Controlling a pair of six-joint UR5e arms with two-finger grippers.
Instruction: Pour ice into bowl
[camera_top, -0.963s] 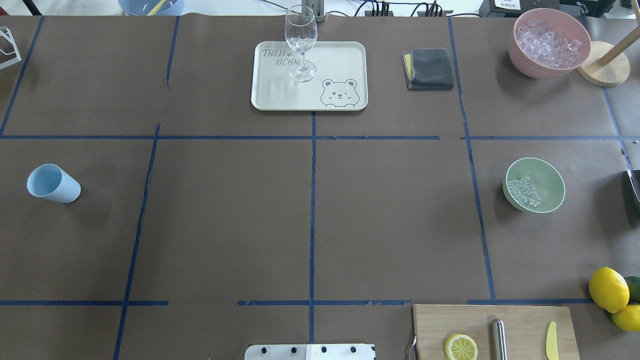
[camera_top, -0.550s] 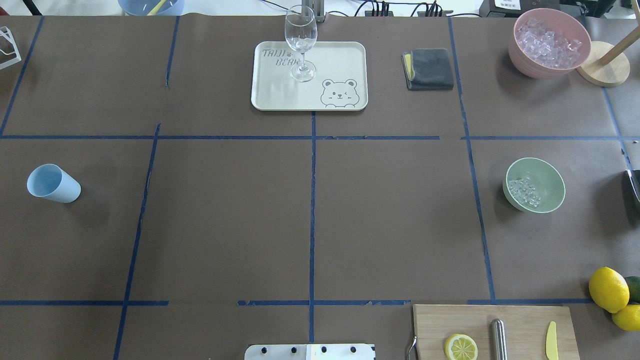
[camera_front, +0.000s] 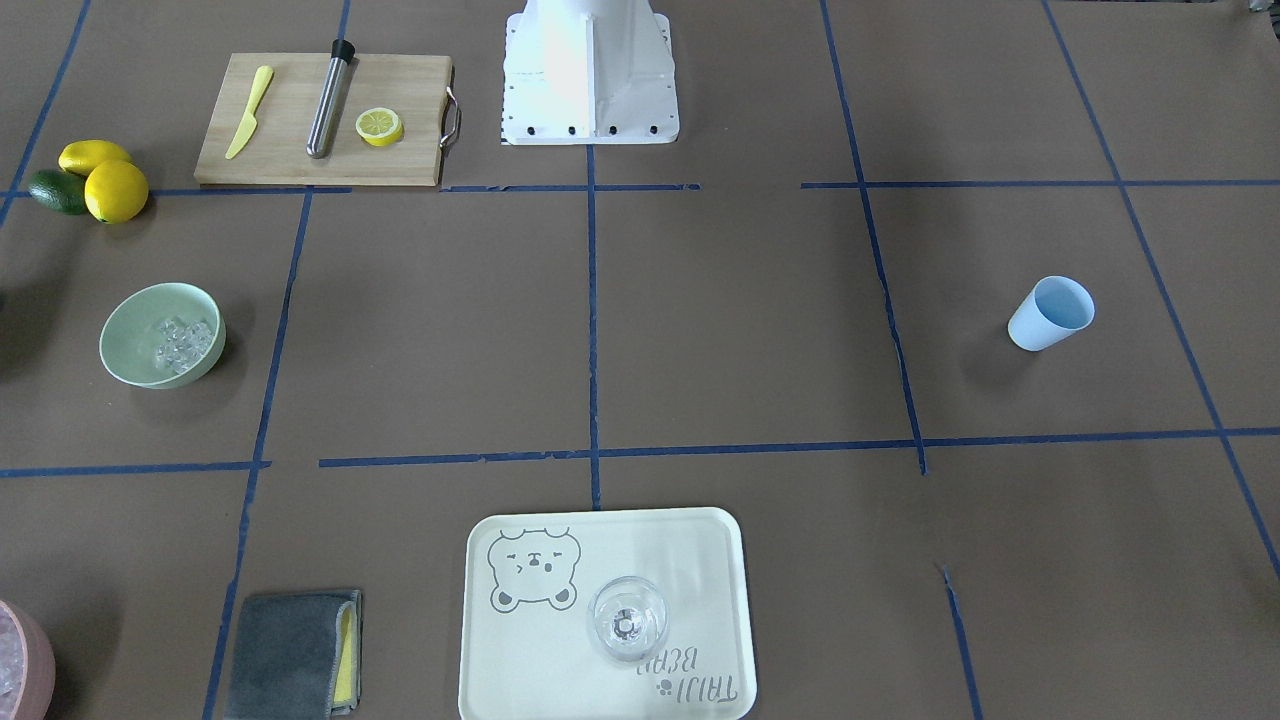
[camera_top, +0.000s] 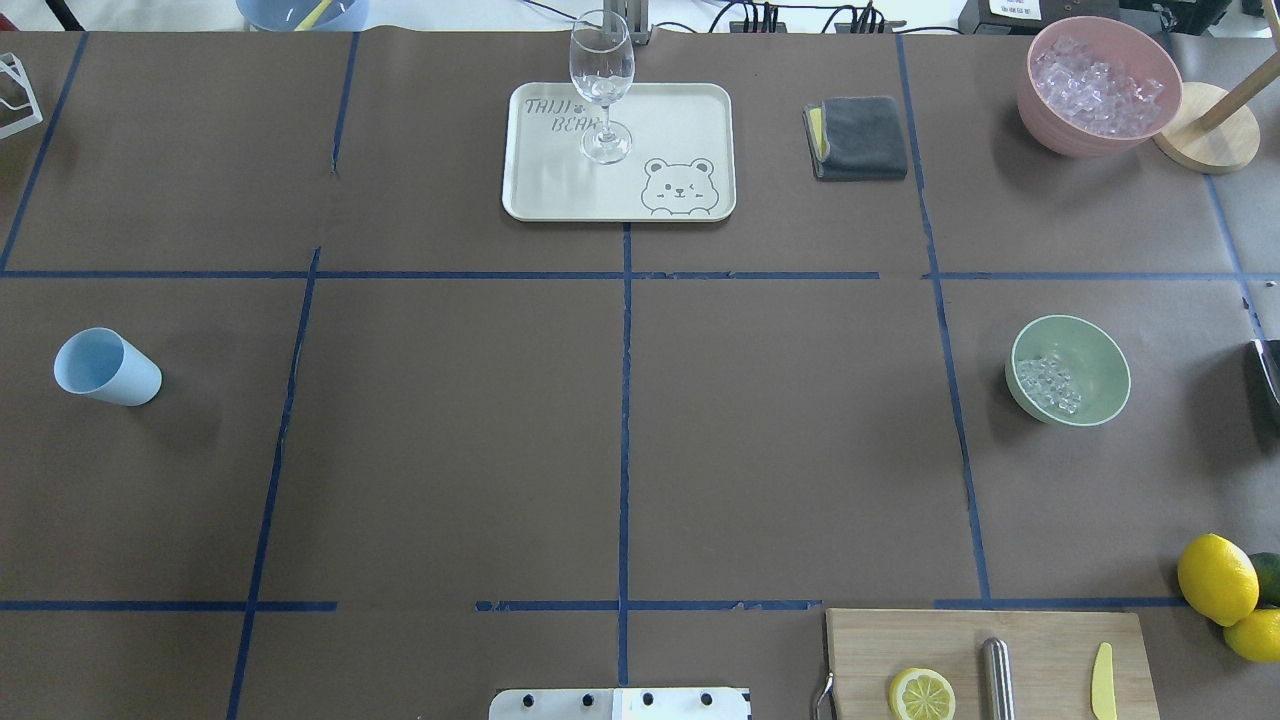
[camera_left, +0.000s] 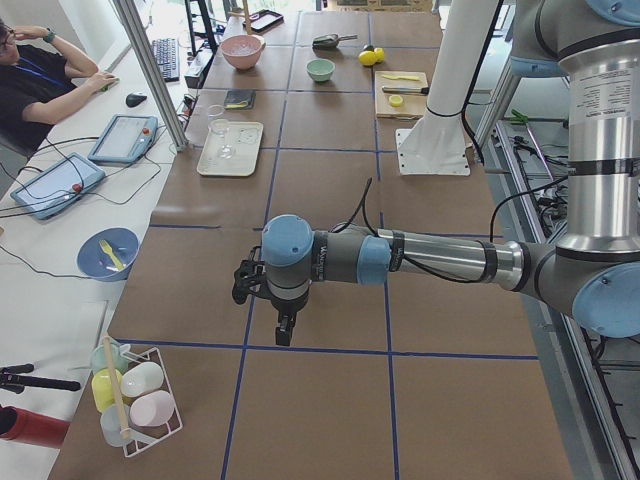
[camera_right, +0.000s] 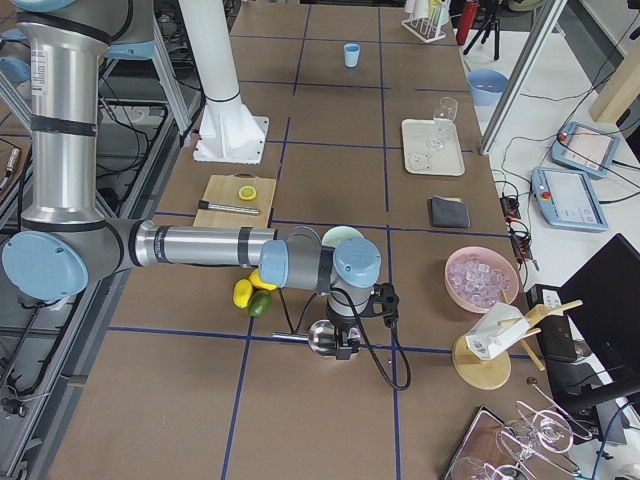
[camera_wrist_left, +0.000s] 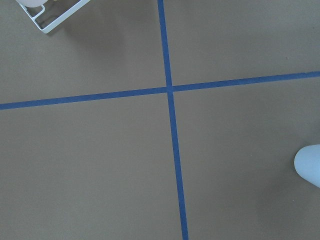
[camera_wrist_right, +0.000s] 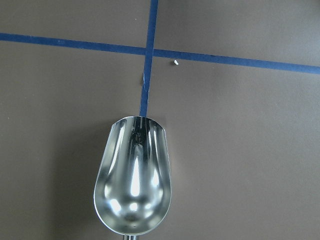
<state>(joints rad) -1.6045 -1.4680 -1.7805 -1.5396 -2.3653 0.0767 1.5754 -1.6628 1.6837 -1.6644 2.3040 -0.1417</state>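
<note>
The mint-green bowl (camera_top: 1106, 352) (camera_front: 122, 330) stands on the right side of the table, upright, with a small heap of clear ice (camera_top: 1048, 385) (camera_front: 181, 343) inside. An empty metal scoop (camera_wrist_right: 134, 180) (camera_right: 322, 337) lies low over the brown paper just under my right wrist. My right gripper (camera_right: 345, 348) is above its wide end, beyond the bowl toward the table's end. I cannot tell the state of its fingers. My left gripper (camera_left: 284, 333) hangs over bare table near the light blue cup (camera_top: 105, 367) (camera_wrist_left: 309, 164). I cannot tell whether it is open or shut.
A pink container (camera_top: 1098, 85) of crushed ice sits back right beside a wooden stand (camera_top: 1210, 125). A tray (camera_top: 690, 110) with a wine glass (camera_top: 601, 85), a grey cloth (camera_top: 858, 138), a cutting board (camera_top: 1040, 640) and lemons (camera_top: 1217, 578) ring the table.
</note>
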